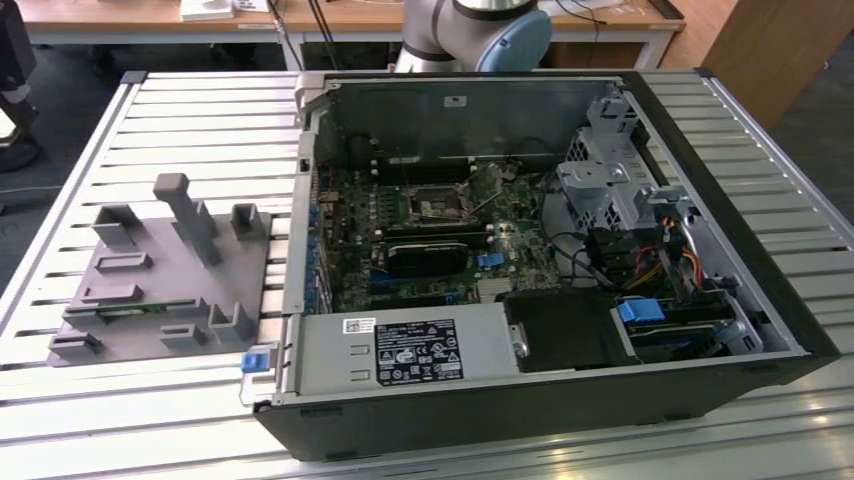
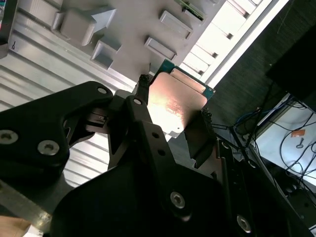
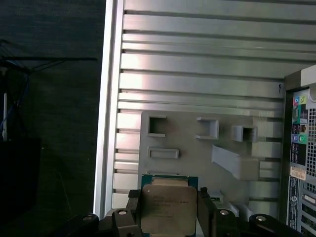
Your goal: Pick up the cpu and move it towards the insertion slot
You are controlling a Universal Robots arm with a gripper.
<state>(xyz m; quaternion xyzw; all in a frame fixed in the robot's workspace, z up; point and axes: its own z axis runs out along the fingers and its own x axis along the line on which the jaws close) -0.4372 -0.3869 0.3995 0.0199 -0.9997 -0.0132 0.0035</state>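
The cpu (image 3: 165, 210) is a thin square chip with a pale metal top and a green rim. It sits between the two black fingers (image 3: 205, 212) of the tool (image 3: 168, 193), which is clenched on two of its opposite edges. In the second wrist view the cpu (image 2: 182, 94) shows a flat, reflective face, tilted in the picture, with a finger (image 2: 197, 138) pressed against each side.

Behind the held chip in both wrist views lies a grey plastic fixture plate (image 3: 197, 148) with small square and oblong recesses and raised blocks. The chip hangs over the edge of that plate. The plate rests on a table (image 3: 197, 64) of long silvery metal slats, and the dark floor shows past the table's edge.

In the exterior view the fixture plate (image 1: 160, 270) lies on the table (image 1: 200, 120) on the exterior view's left, just beside an open black computer case (image 1: 747, 230) lying on its side. The insertion slot (image 1: 438, 205) is a small square socket with a dark centre and a silvery frame. It sits on the circuit board (image 1: 400, 225) inside the case, well apart from the fixture plate. Near it on the board lies a long black module (image 1: 427, 258). Part of the grey and blue robot arm (image 1: 481, 30) stands behind the case at the far side of the table.
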